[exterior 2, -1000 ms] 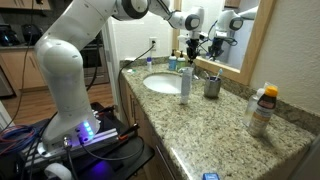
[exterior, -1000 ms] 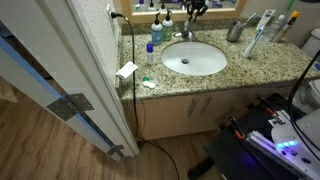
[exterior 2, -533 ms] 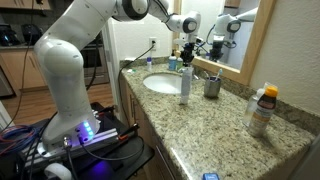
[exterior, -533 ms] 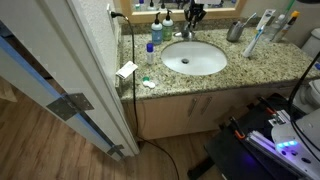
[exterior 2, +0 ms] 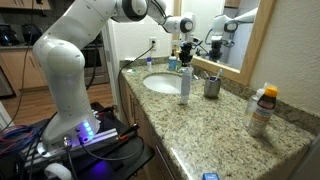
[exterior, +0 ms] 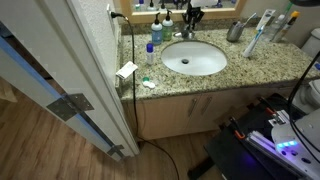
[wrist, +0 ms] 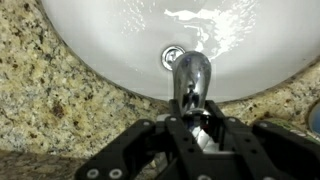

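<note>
In the wrist view my gripper (wrist: 192, 125) is shut on the rear part of a chrome faucet (wrist: 190, 78), its black fingers (wrist: 172, 128) pressed against both sides of the metal. The spout reaches out over the white sink basin (wrist: 120, 30), just short of the drain (wrist: 174, 55). In both exterior views the gripper (exterior: 190, 14) (exterior 2: 185, 45) sits at the back of the sink (exterior: 195, 58) (exterior 2: 160, 83), by the mirror. The handle of the faucet, behind the spout, lies between the fingers.
Speckled granite counter (wrist: 60, 95) surrounds the basin. A blue bottle (exterior: 152, 47), a cup (exterior 2: 211, 87), a clear bottle (exterior 2: 185, 85) and an orange-capped bottle (exterior 2: 262, 108) stand on it. A white door (exterior: 60, 70) stands at one side.
The arm's wrist has shifted slightly along the back of the sink while the gripper stays shut on the faucet. Of the rest, only the faucet's handle has moved.
</note>
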